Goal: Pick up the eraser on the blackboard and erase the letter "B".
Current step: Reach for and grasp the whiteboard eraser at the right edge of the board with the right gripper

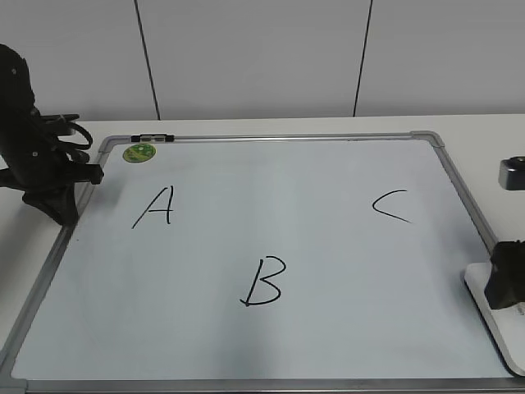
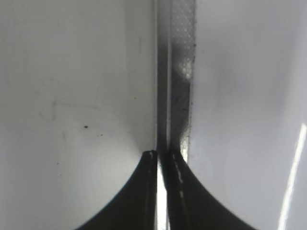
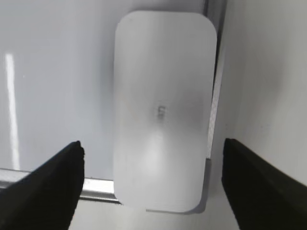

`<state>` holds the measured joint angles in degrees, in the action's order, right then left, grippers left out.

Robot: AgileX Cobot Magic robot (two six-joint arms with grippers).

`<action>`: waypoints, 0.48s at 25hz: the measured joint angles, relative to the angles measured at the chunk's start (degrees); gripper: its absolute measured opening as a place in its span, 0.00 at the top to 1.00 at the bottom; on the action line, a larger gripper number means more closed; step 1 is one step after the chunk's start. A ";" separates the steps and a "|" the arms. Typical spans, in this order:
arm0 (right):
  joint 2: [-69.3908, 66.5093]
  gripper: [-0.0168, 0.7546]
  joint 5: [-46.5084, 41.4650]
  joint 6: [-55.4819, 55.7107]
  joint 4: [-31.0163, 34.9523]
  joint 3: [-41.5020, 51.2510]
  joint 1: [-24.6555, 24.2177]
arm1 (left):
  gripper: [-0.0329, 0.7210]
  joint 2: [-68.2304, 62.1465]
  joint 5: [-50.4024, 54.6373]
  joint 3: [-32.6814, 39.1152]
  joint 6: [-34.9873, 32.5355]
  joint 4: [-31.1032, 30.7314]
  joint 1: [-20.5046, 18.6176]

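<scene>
The blackboard [image 1: 271,176] is a white board with a silver frame, lying flat on the table. The black letter "B" [image 1: 264,281] is at its front middle, with "A" [image 1: 156,207] to the left and "C" [image 1: 391,205] to the right. The white eraser [image 1: 492,316] lies on the board's front right corner. In the right wrist view the eraser [image 3: 163,110] sits between the fingers of my open right gripper [image 3: 152,148], which hovers over it. My left gripper [image 2: 162,155] is shut and empty over the board's left frame [image 2: 175,86].
A round green sticker [image 1: 139,152] and a small black clip [image 1: 152,138] sit at the board's far left corner. Part of my right arm shows beyond the right frame. The left arm [image 1: 37,156] stands at the left edge.
</scene>
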<state>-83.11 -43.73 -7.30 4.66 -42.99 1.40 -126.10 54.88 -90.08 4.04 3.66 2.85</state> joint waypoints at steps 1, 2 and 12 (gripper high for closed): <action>-1.06 0.11 0.00 0.10 0.00 -0.69 0.00 | 0.93 0.00 0.00 0.00 0.00 0.00 0.00; -2.32 0.11 0.13 0.22 0.00 -1.28 0.00 | 0.93 0.00 0.00 0.00 0.00 0.00 0.00; -8.80 0.11 1.77 0.53 -0.18 -3.19 0.00 | 0.93 0.00 0.00 0.00 0.00 0.00 0.00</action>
<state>-91.91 -41.97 -6.77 4.48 -46.19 1.40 -126.10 54.88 -90.08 4.04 3.66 2.85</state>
